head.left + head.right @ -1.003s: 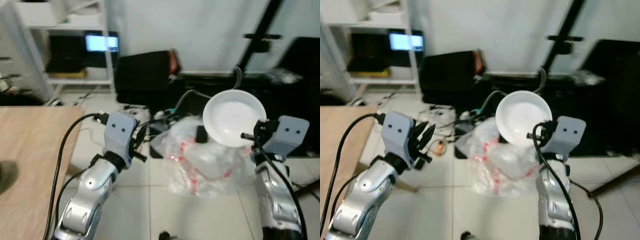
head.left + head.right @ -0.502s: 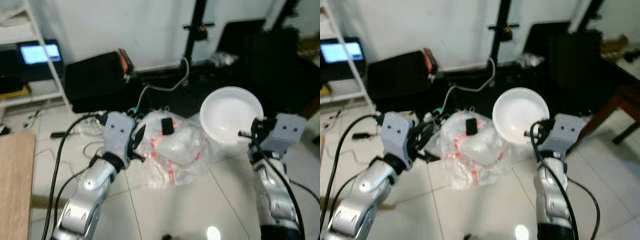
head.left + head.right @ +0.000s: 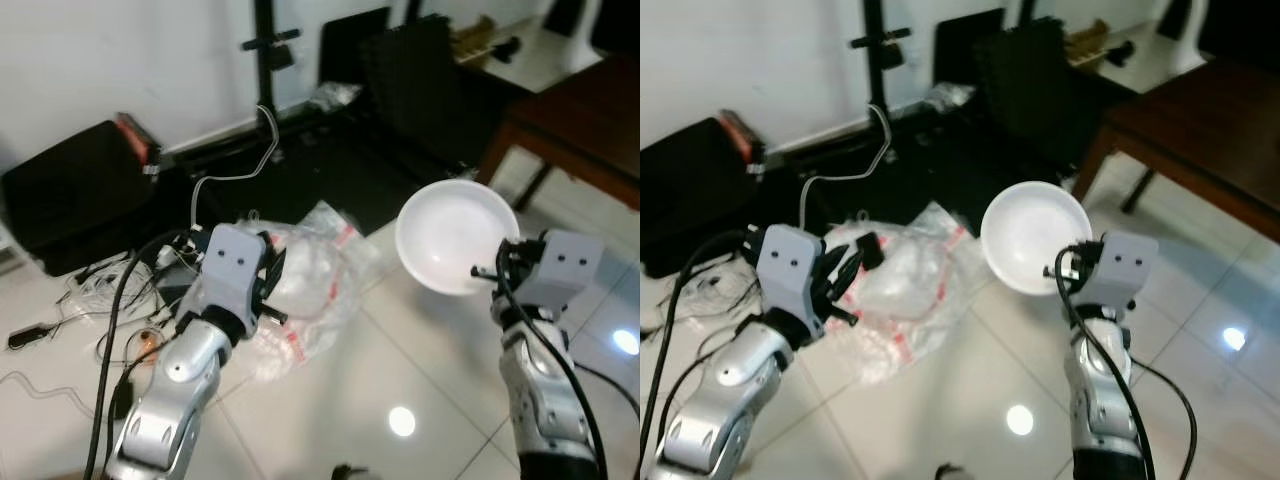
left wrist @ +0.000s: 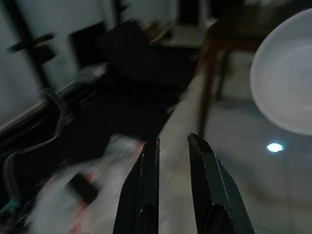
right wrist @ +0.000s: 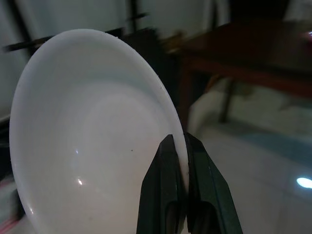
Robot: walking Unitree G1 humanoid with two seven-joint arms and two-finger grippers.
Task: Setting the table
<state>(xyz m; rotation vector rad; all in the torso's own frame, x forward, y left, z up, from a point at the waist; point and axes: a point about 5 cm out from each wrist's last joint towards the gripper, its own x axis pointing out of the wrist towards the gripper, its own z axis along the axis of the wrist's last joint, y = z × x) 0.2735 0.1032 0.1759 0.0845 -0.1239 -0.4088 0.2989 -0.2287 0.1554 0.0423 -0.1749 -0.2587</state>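
A white bowl (image 3: 455, 232) hangs in the air at the right, tilted so its inside faces me. My right gripper (image 3: 487, 270) is shut on its lower rim; in the right wrist view the gripper (image 5: 179, 151) pinches the bowl (image 5: 87, 131) edge between both black fingers. My left gripper (image 3: 272, 290) is held up at the left, above the floor. In the left wrist view that gripper (image 4: 173, 144) has its fingers a little apart with nothing between them, and the bowl (image 4: 287, 87) shows off to one side. A dark wooden table (image 3: 585, 130) stands at the far right.
A crumpled clear plastic bag (image 3: 310, 285) with red print lies on the glossy tiled floor between the arms. Behind it stand black cases (image 3: 70, 200), a black stand pole (image 3: 265, 60) and loose cables (image 3: 60, 310). Open tiles lie ahead towards the dark table.
The whole view has swung to the right: the light wooden table and shelves have left the picture and the dark table has come in. The bowl stays in my right gripper.
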